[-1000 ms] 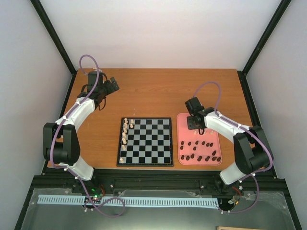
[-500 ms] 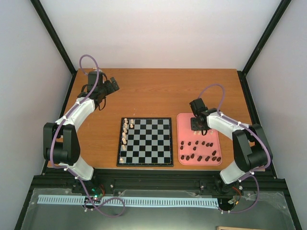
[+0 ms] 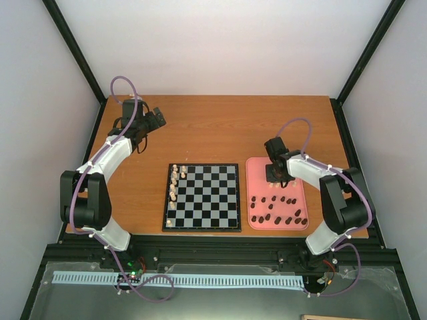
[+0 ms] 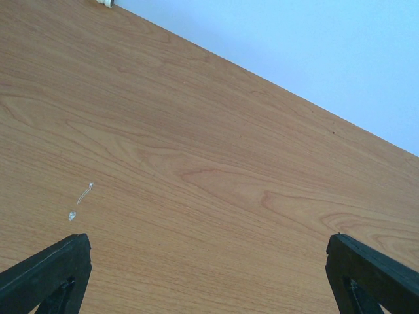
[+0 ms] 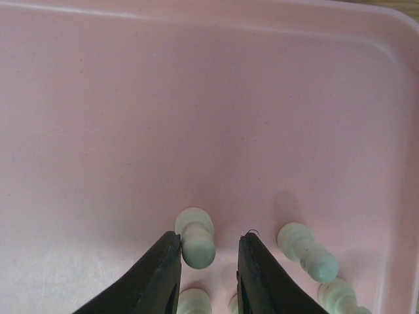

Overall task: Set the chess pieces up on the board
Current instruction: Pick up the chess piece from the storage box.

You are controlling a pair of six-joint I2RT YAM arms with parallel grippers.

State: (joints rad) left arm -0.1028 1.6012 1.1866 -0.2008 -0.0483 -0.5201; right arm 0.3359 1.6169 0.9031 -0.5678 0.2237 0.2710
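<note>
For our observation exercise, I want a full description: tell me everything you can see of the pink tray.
The pink tray is a flat rectangle with rounded corners and a low raised rim, smooth and plastic-looking. It lies flat on the wooden table, just right of the chessboard, with a narrow gap between them. Small chess pieces are scattered over its nearer half; the far half looks mostly bare. The right gripper reaches in, jaws open around one piece.
</note>
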